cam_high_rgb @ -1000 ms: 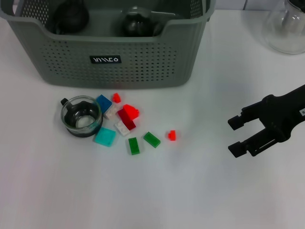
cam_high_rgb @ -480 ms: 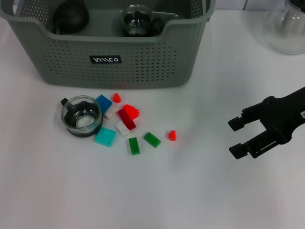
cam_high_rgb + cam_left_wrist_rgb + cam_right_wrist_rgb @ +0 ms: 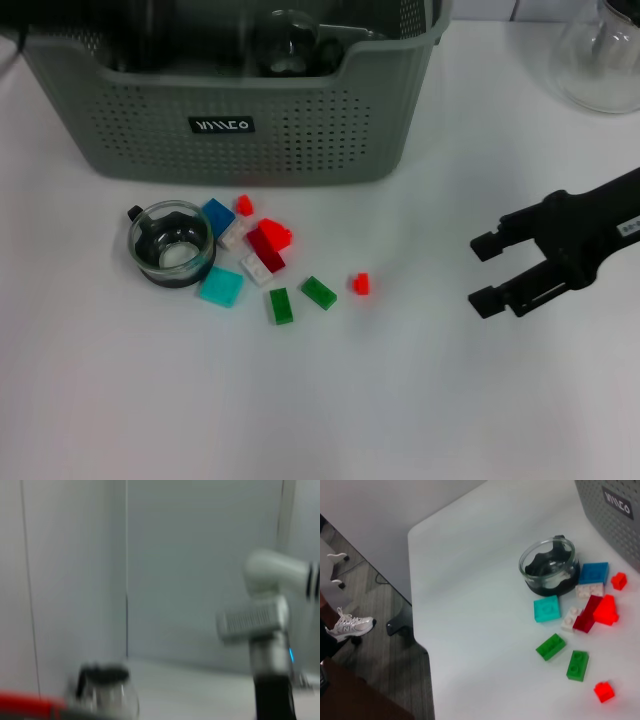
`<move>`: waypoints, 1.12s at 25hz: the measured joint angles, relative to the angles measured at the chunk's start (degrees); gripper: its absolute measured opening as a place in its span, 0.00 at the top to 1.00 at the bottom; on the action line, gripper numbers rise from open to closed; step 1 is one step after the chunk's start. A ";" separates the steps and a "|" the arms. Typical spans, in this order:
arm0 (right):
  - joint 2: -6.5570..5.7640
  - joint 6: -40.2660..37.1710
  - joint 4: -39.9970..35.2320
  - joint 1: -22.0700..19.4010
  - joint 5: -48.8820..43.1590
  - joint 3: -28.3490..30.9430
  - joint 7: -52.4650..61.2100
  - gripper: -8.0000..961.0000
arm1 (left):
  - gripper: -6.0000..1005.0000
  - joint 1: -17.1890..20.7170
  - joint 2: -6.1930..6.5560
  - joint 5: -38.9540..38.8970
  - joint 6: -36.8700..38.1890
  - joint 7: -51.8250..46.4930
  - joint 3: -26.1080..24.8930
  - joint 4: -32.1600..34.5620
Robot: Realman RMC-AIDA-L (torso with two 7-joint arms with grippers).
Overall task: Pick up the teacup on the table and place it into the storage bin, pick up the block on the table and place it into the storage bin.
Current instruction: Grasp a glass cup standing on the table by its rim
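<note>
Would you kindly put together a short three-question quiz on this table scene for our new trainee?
1. True or false: the teacup sits inside the storage bin.
2. Which is nearest the right pincer? A) teal block B) lone small red block C) blue block
3. Fill in: the right pincer's fingers are ____.

Key: 1 false, it stands on the table; 2 B; 3 open.

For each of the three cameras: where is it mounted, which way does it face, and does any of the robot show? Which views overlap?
Head: looks down on the table, storage bin, teacup and blocks; open right gripper shows.
Left wrist: faces a wall, a glass pot and a white arm; no own fingers.
Right wrist: looks down at the teacup, blocks, floor; no fingers.
Shared: head and right wrist both show teacup, blocks, bin label.
</note>
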 joint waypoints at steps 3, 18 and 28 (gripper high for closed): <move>0.92 0.59 0.00 0.47 0.01 -0.08 -0.01 0.04 | 0.17 2.18 -1.30 5.82 2.89 1.93 0.04 1.83; 3.33 3.53 0.28 3.19 -0.09 -0.43 0.72 0.04 | 0.17 2.54 -3.73 36.28 5.57 3.75 13.76 4.98; 4.01 3.66 0.28 3.03 -0.13 -0.19 1.23 0.04 | 0.17 2.30 -4.58 49.24 -4.59 2.45 27.15 5.42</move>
